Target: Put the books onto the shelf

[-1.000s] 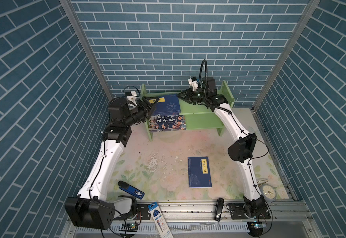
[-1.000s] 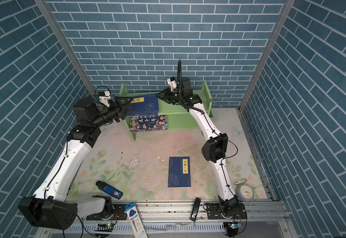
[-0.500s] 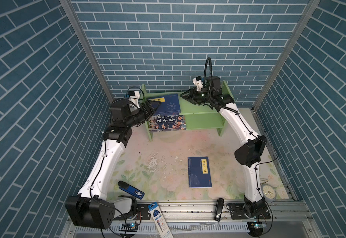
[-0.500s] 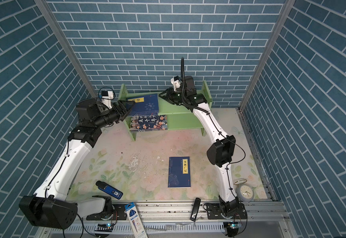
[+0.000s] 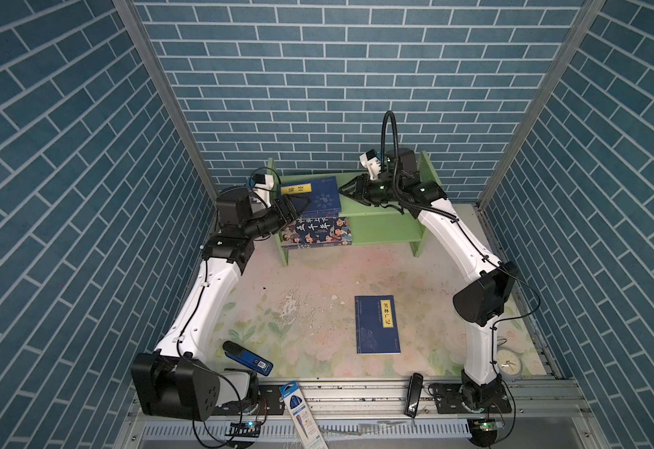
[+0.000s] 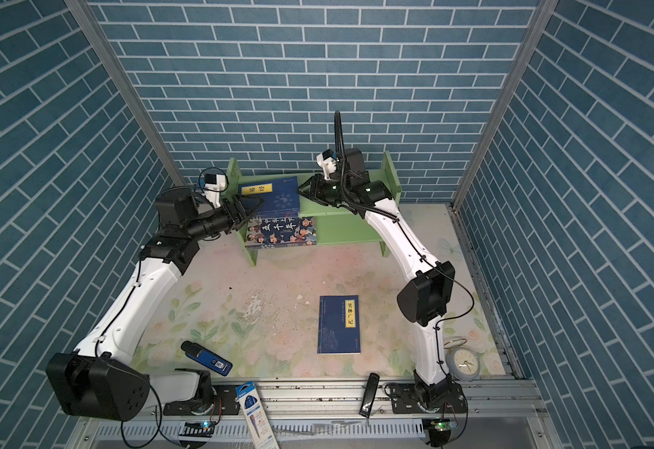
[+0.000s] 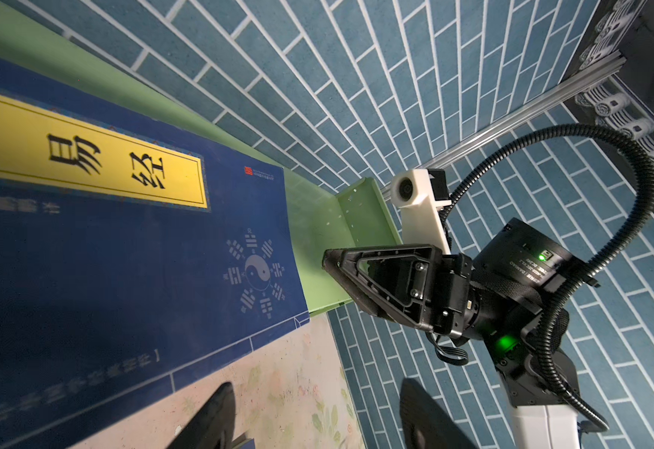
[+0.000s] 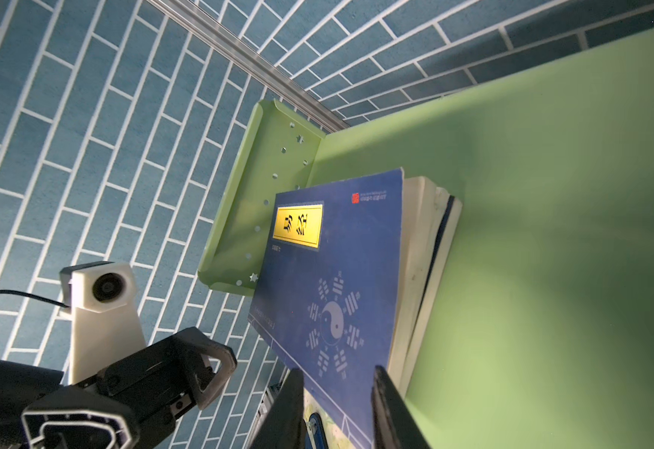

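The light green shelf (image 5: 379, 233) stands against the back wall. A stack of navy books (image 5: 311, 196) with a yellow label lies on the left end of its upper tier. Under it on the lower tier lies the cartoon-face book (image 5: 317, 233). Another navy book (image 5: 377, 324) lies flat on the table. My left gripper (image 5: 304, 202) is open at the stack's front left corner, with nothing between its fingers (image 7: 208, 420). My right gripper (image 5: 342, 190) hovers just off the stack's right edge, its jaws slightly apart and empty. The right wrist view looks down on the stack (image 8: 337, 272).
A blue handheld device (image 5: 247, 357) lies at the front left of the table. A pen package (image 5: 302, 412) and a black bar (image 5: 413, 394) lie on the front rail. A small clock (image 5: 509, 361) stands by the right arm's base. Brick walls close in three sides.
My left gripper has sunk slightly at the book stack's corner. My right gripper's jaws have parted a little, and that arm's elbow has swung out to the right.
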You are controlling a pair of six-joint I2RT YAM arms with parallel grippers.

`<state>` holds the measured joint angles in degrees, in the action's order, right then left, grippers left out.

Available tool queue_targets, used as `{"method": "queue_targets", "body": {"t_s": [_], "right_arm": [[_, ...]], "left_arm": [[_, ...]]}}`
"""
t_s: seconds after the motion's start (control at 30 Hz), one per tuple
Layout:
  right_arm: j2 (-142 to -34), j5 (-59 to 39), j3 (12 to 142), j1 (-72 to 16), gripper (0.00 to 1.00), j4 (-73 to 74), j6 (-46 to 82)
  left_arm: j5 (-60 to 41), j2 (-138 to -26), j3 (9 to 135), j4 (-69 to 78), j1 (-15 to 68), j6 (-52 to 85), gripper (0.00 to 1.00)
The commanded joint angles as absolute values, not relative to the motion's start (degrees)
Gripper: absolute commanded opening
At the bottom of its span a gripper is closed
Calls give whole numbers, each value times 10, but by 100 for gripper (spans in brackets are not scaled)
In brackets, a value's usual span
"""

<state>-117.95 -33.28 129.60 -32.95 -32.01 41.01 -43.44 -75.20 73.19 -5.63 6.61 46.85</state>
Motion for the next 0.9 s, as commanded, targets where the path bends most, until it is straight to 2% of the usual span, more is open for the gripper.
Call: {"method": "queue_targets", "body": {"t_s": [0.0, 0.47, 0.87], "right_arm": [[-1199, -310, 1316, -336, 31, -340, 376], [-1214, -283, 1341, -348, 31, -374, 353], [-1215, -301, 1340, -351, 24, -359, 364]], "left_arm": [[-452, -755, 727, -47, 65, 440, 69], [-499, -764, 722, -72, 64, 411, 68], [-499, -768, 734, -125, 62, 371, 67]]}}
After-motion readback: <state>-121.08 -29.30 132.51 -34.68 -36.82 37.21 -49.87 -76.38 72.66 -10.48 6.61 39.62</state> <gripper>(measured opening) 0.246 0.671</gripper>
